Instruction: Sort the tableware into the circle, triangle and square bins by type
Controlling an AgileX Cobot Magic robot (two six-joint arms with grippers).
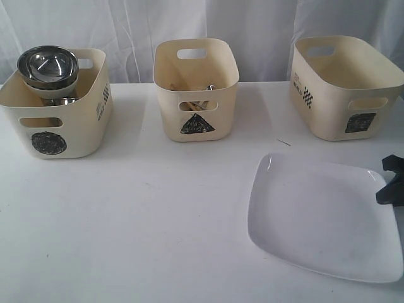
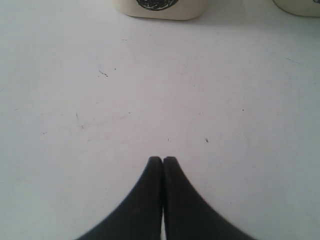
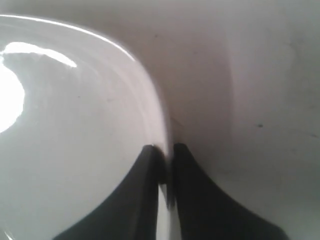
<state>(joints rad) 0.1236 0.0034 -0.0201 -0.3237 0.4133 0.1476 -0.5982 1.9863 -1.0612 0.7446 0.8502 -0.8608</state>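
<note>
The large white plate (image 1: 322, 218) lies at the front right of the table, and my right gripper (image 1: 392, 183) is shut on its right rim (image 3: 162, 130), one finger inside the plate and one outside. The circle bin (image 1: 57, 113) at the left holds a steel bowl (image 1: 47, 64) stacked on a white bowl, with steel mugs below. Inside the triangle bin (image 1: 196, 88) in the middle I see wooden chopsticks and steel cutlery. Nothing shows inside the square bin (image 1: 344, 85) at the right. My left gripper (image 2: 162, 160) is shut and empty above bare table, out of the exterior view.
A white tablecloth (image 1: 139, 214) covers the table, with a white curtain behind the bins. The circle bin's base (image 2: 160, 7) lies ahead of the left gripper. The plate reaches close to the table's front right edge.
</note>
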